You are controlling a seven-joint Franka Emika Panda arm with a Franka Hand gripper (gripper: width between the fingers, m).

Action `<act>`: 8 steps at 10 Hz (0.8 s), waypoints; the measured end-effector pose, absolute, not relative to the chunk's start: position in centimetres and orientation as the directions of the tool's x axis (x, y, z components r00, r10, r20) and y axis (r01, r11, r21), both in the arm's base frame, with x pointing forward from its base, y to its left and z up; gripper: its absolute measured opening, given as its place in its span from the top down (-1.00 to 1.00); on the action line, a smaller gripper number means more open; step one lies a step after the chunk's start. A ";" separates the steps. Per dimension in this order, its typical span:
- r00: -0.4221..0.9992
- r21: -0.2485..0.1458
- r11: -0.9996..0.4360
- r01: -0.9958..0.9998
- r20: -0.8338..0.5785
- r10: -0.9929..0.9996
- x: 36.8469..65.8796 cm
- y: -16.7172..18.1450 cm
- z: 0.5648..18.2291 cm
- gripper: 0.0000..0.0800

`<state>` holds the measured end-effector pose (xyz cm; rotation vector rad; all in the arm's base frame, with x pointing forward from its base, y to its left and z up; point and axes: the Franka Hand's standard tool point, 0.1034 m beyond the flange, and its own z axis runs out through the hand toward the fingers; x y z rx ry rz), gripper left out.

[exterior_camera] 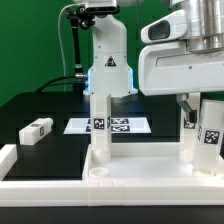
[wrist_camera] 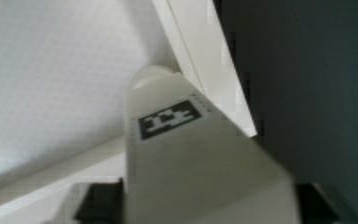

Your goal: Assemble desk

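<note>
Wrist view: tool [wrist_camera: 206,206], jaws flanking one upright leg [wrist_camera: 176,150] at the tabletop [exterior_camera: 140,165] corner on the exterior view's right; whether they clamp it we cannot tell. Risk, we judge: an uneven squeeze tilts the leg, so it seats crooked or topples.

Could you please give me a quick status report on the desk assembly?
Gripper astride one leg, grip unclear. Second leg upright on tabletop; third leg lies loose. No obstruction seen.
</note>
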<state>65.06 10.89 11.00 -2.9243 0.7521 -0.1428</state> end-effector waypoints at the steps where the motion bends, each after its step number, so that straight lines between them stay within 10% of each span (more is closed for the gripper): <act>1: 0.810 -0.142 -0.806 -0.574 0.045 -0.585 65.1 10.5 11.0 0.23; 6: -0.009 -0.125 0.029 -0.992 -0.160 -0.987 64.7 10.2 10.7 0.26; 8: -0.075 -0.125 0.097 -0.987 -0.168 -0.983 64.6 10.2 10.6 0.26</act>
